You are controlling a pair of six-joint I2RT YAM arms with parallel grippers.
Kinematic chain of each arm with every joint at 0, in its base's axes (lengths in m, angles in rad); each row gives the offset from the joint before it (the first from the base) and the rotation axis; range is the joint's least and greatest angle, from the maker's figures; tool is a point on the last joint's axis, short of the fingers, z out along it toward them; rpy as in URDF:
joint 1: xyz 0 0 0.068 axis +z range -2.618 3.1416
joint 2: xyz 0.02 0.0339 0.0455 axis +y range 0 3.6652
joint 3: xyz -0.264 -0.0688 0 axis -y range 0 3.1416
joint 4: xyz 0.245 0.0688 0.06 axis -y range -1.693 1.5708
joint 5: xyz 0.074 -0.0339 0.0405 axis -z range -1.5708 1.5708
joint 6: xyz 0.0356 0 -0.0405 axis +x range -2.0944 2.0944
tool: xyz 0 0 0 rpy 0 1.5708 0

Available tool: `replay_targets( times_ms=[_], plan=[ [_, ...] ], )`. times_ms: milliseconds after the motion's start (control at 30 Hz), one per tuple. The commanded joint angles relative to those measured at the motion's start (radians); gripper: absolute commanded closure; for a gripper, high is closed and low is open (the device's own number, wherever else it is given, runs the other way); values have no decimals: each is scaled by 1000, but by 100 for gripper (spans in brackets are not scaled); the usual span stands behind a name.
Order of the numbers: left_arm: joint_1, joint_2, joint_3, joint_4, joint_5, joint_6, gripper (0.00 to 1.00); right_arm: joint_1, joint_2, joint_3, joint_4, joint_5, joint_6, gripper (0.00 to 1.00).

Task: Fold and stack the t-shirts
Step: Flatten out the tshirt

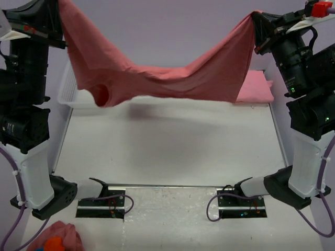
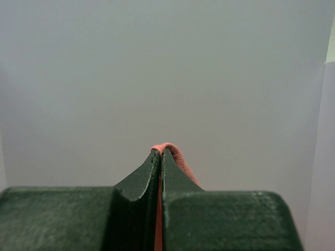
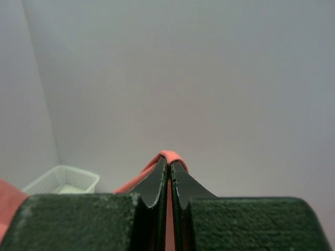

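Hanging between the two raised arms, a dusty rose-red cotton t-shirt spans the far half of the white table like a slack banner, its lower edge clear of the surface. The left gripper is clamped tight on one upper corner, with a thin fold of red cloth peeking over its fingertips in the left wrist view. The right gripper pinches the opposite corner the same way. Holding the garment by two high points, well apart, probably lets gravity pull out the wrinkles so it can be laid flat for folding. It sags in the middle, so the spread is not taut. One opening droops low on the left side; whether it is the neck or a sleeve cannot be told.

A folded salmon-pink t-shirt lies at the far right of the table, likely the start of the stack. A white plastic lattice basket sits at the far left, partly behind the hanging cloth. A small pink cloth lump with a bright orange patch rests off by the left arm's base.

The next move calls for lowering both corners evenly so the shirt lands flat.
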Motion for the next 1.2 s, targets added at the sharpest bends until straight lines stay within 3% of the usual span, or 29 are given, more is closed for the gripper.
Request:
replay_targets(
  times_ms=[0,233,400,533,867,1067,1133,1167],
  plan=[
    [0,48,35,-33,-4,0,100,73,47,79,-60,104,-79,100],
    [0,68,58,-37,32,-35,100,242,51,93,-49,310,-192,100],
    [0,23,55,-33,82,-83,100,357,-26,-34,-2,419,-252,100],
    [0,-21,57,-36,117,-138,100,415,-46,-31,-29,496,-275,100],
    [1,-96,37,-67,125,-173,100,627,-146,-129,118,724,-462,100],
    [1,-70,35,-54,113,-157,100,630,-129,-149,215,721,-535,100],
    [1,-44,31,-54,99,-138,100,577,-92,-147,215,676,-483,100],
    [1,-9,16,-54,79,-131,100,482,-54,-149,202,605,-449,100]
  ],
)
